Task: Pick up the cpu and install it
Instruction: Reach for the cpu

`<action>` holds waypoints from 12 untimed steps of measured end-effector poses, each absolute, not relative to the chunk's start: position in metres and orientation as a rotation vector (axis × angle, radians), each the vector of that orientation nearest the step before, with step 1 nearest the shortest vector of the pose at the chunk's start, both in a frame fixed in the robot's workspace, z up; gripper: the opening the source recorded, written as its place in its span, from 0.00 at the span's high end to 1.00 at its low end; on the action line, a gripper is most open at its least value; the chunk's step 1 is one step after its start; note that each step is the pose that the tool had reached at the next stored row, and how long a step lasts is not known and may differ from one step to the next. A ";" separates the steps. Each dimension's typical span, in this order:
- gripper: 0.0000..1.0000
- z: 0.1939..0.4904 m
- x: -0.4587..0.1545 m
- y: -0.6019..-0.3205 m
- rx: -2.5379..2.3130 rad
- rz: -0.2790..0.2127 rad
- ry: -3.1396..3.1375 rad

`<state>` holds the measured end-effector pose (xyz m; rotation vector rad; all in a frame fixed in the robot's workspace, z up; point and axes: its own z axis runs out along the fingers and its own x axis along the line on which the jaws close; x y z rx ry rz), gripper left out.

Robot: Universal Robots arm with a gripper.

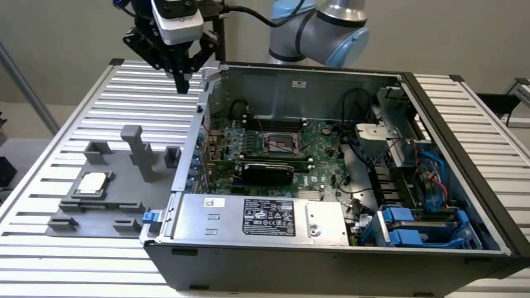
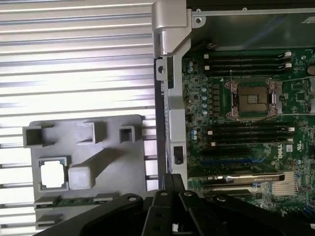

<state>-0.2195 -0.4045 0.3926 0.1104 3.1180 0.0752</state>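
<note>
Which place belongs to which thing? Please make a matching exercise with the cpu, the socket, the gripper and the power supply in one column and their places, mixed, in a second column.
Things
1. cpu
2. socket
3. gripper
4. power supply

Places
A. over the slatted table, close to the case
B. on the green board inside the case
C. in a holder on the grey fixture plate
D. along the case wall nearest the exterior camera, label on top

Pairs: 1-C, 2-B, 3-A, 4-D
</note>
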 end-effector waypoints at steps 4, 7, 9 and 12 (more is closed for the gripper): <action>0.89 0.392 -0.238 -0.405 0.110 0.075 3.118; 0.89 0.392 -0.251 -0.405 0.111 0.075 3.118; 0.89 0.392 -0.260 -0.405 0.110 0.075 3.118; 0.89 0.392 -0.274 -0.405 0.111 0.075 3.118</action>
